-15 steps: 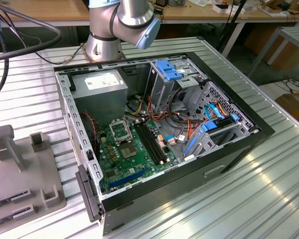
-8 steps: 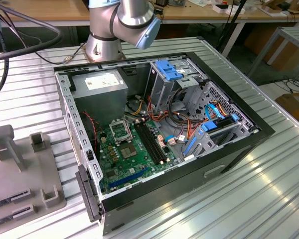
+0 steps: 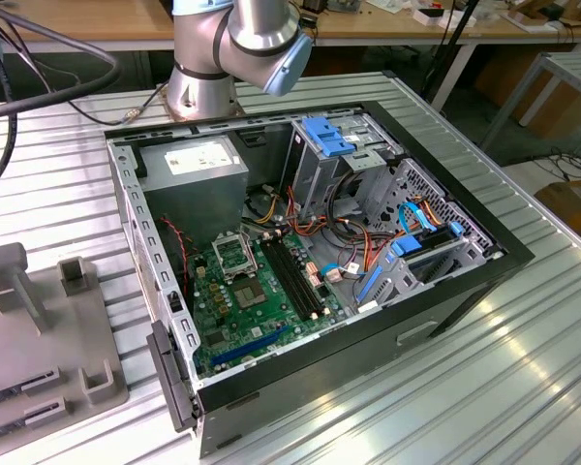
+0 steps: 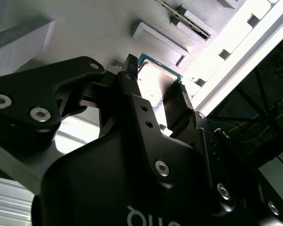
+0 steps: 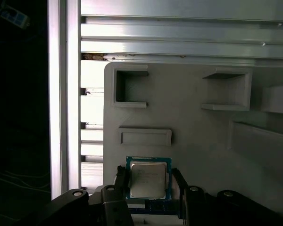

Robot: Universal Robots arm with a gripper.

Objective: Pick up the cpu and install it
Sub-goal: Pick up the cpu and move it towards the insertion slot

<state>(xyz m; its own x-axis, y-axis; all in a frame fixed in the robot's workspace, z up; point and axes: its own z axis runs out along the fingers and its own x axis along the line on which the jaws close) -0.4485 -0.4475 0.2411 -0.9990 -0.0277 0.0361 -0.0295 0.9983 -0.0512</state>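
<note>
Status from my end: fingers (image 5: 122, 180) are pinching the cpu (image 5: 148, 178) by two opposite edges, one black pad on each side. In both wrist views the silver lid faces the camera with the green rim showing round it.

The cpu (image 4: 156, 80) is at the grey fixture tray (image 5: 198, 141), near the tray's edge where it meets the ribbed aluminium desk (image 5: 179, 35). I can't tell whether it is resting on the tray or lifted clear. Near it on the tray I see a shallow rectangular frame (image 5: 145, 136) and, further off, a square open-sided pocket (image 5: 129, 88). In the second wrist view one finger pad (image 4: 179, 101) covers a corner of the chip.

Exterior view: the open PC case (image 3: 484, 276) lies on its side on the desk (image 3: 523, 387), and the grey tray (image 3: 39, 349) sits on the exterior view's left of it. The arm (image 3: 237, 48) stands at the far end of the case, and I see just its base and one joint.

Inside the case the green motherboard (image 3: 242, 310) lies flat. The square black socket (image 3: 234, 257) with its metal frame is just beside the long black memory slots (image 3: 295, 281). The grey power-supply box (image 3: 196, 167) sits at the far end. The cpu is well apart from the socket, not installed yet.
</note>
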